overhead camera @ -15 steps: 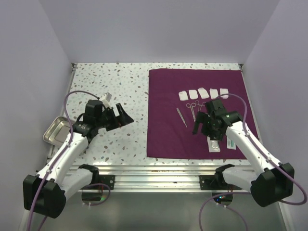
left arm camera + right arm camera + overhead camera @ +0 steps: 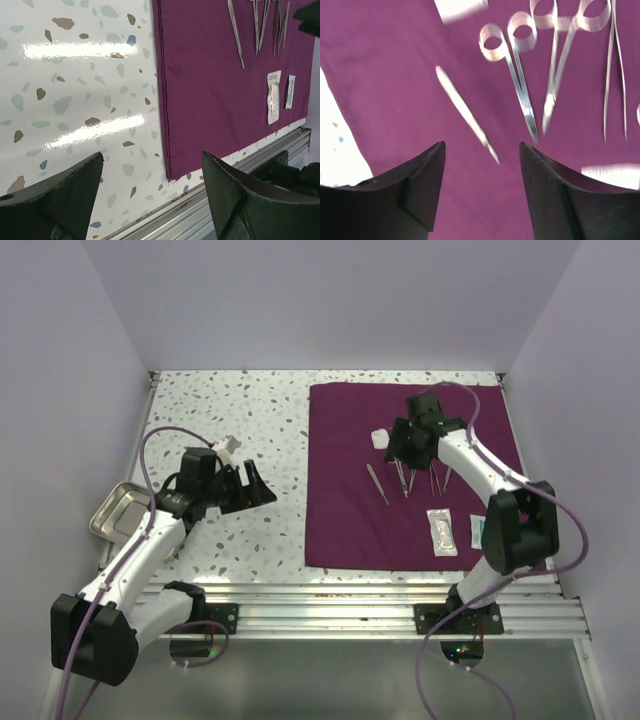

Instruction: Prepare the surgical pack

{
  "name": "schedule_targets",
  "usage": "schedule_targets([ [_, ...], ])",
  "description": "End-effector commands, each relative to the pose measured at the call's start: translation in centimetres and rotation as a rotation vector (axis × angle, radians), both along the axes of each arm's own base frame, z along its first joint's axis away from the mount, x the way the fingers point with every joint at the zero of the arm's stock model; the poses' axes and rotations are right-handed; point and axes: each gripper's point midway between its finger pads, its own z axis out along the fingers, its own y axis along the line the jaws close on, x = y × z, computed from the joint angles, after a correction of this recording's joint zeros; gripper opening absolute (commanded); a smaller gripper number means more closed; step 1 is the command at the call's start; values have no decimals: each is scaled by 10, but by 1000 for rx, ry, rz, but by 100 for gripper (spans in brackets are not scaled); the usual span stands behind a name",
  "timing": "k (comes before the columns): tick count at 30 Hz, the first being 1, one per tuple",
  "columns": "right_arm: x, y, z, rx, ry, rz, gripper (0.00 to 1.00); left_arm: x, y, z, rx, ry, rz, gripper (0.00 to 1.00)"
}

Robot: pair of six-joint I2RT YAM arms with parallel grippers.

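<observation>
Several slim steel instruments point(image 2: 378, 483), a white gauze pad point(image 2: 379, 437) and sealed packets point(image 2: 441, 531) lay on the large dark-purple cloth sheet point(image 2: 340, 520), spread flat on the speckled counter's point(image 2: 220, 405) right half; wrapping apparently not yet begun; left fingers point(image 2: 55, 200) and right fingers point(image 2: 555, 200) stood apart, empty.

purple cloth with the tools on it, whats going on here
Two robot arms are working on a surgical pack. The right end effector hovers open and empty over the steel instruments lined up on the cloth, with a gauze pad beside it. The left end effector hangs open over the table near the cloth's edge, holding nothing.
</observation>
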Motion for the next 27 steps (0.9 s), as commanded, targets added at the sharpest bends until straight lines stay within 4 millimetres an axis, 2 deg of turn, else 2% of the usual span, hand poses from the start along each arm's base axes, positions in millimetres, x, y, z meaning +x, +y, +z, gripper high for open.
schedule_targets([
  [1,64,10,20,44,-149,43,63,4,-3,10,12,-44,-63,82],
  [2,80,9,17,46,-157,51,62,5,-3,13,12,-50,-69,82],
  [4,98,13,13,75,-178,102,55,7,-3,12,25,-54,-82,81],
  [5,110,8,18,94,-199,101,52,8,-3,14,27,-57,-84,81],
  [6,115,14,3,134,-172,129,51,8,-4,14,29,-57,-91,80],
  [8,131,8,2,148,-184,122,51,9,-3,13,38,-57,-100,80],
  [9,133,9,-13,157,-148,126,50,8,-3,13,42,-55,-103,80],
  [11,142,12,-15,175,-151,144,51,7,-3,7,49,-38,-107,79],
  [13,143,17,-30,192,-109,164,51,6,-3,3,49,-23,-111,79],
  [16,143,19,-40,199,-86,162,51,4,-3,-3,51,-2,-116,79],
  [27,138,9,-61,176,-57,131,46,11,-5,-6,55,15,-114,79],
])
